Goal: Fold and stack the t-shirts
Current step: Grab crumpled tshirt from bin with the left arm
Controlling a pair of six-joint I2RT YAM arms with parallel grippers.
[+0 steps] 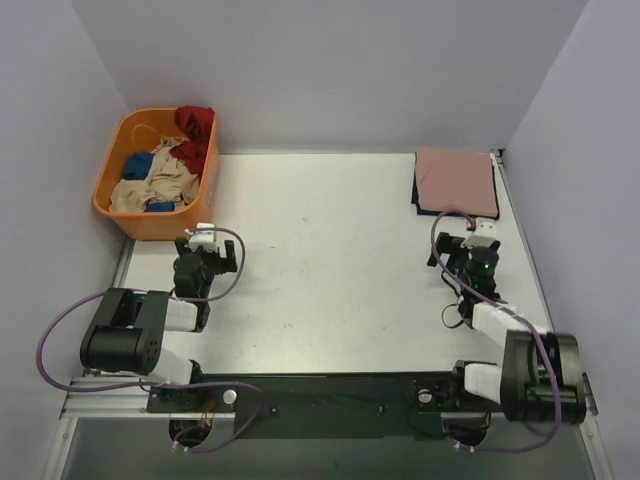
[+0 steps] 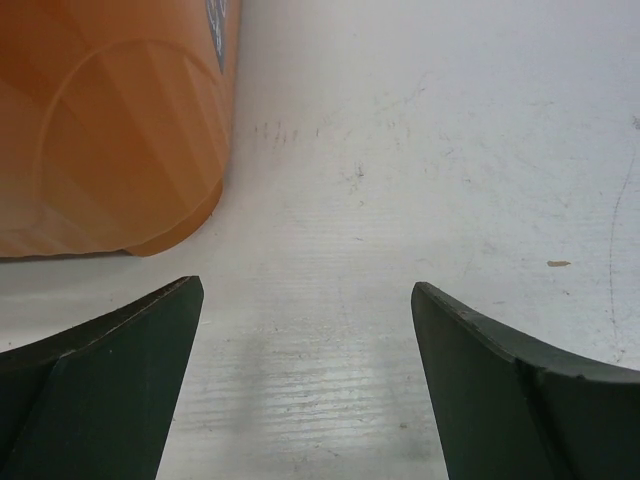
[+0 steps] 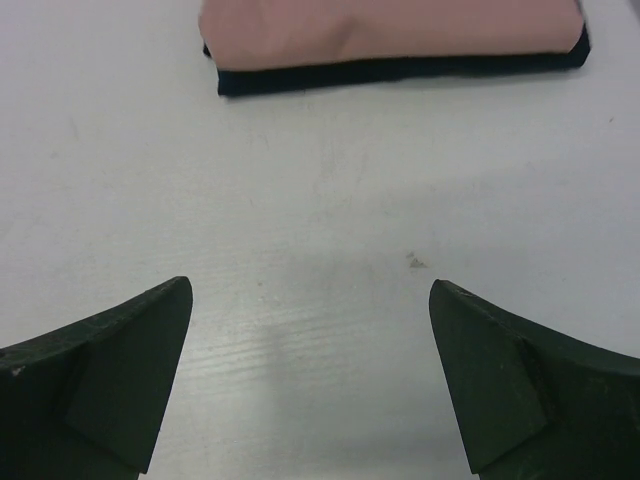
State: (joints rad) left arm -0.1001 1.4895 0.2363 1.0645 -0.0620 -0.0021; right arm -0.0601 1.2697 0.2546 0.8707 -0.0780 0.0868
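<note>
A dark red t-shirt (image 1: 194, 131) hangs crumpled over the far right rim of the orange basket (image 1: 125, 222), with beige (image 1: 165, 180) and blue (image 1: 135, 165) shirts heaped beside it. A folded dusty pink shirt (image 1: 456, 180) lies on a folded navy shirt (image 1: 417, 190) at the far right of the table; both show in the right wrist view, the pink one (image 3: 390, 25) above the navy edge (image 3: 400, 70). My left gripper (image 2: 305, 290) is open and empty just right of the basket's corner (image 2: 110, 130). My right gripper (image 3: 310, 290) is open and empty just short of the stack.
The white table (image 1: 320, 260) spans the middle. Grey walls stand close on the left, back and right. Purple cables loop at both arms. The basket sits at the table's far left corner.
</note>
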